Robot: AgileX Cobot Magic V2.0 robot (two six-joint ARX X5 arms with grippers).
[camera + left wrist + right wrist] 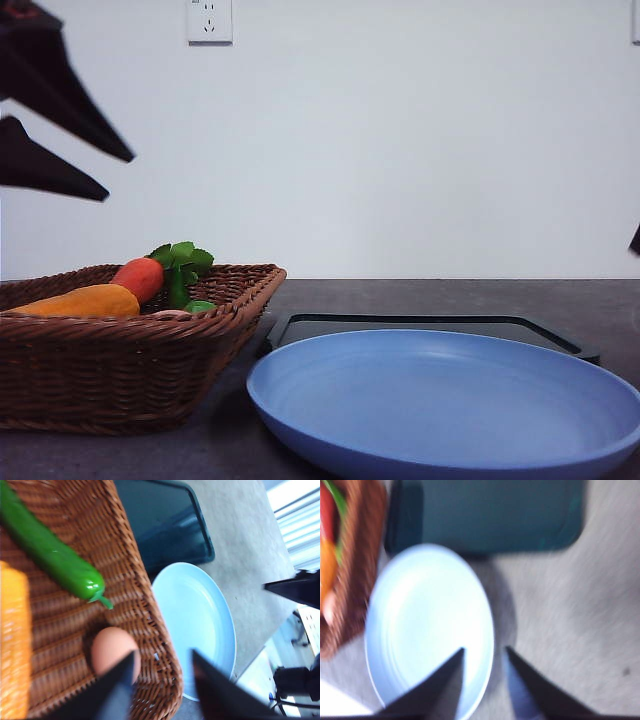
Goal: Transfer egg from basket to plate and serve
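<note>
egg [112, 650]: small, smooth, brownish-pink oval; judged light, rigid shell, slippery and breakable, so it wants a gentle squeeze only
grip site: judged best across the short middle of the oval, one finger each side, so it cannot squirt out endways
egg location: on the woven floor of the basket [145, 605], close to the side wall nearest the plate [200, 625], just beside the tip of the green vegetable [55, 555]; apart from the yellow-orange vegetable [12, 640]
left claw [162, 680]: fingers apart, nothing between them; in the front view it hangs well above the basket
egg vs left claw: just ahead of one fingertip in the left wrist view, that tip overlapping the egg's edge; the other tip sits out past the basket rim, over the plate, so the gap is centred on the rim, not the egg
judgement: claw needs to shift inward over the basket before descending
right claw [484, 655]: fingers apart, empty, poised above the near edge of the plate; picture blurred
plate: bare, on the bench [580, 610] beside the basket, black tray [490, 515] beyond it
task status: egg not yet lifted
</note>
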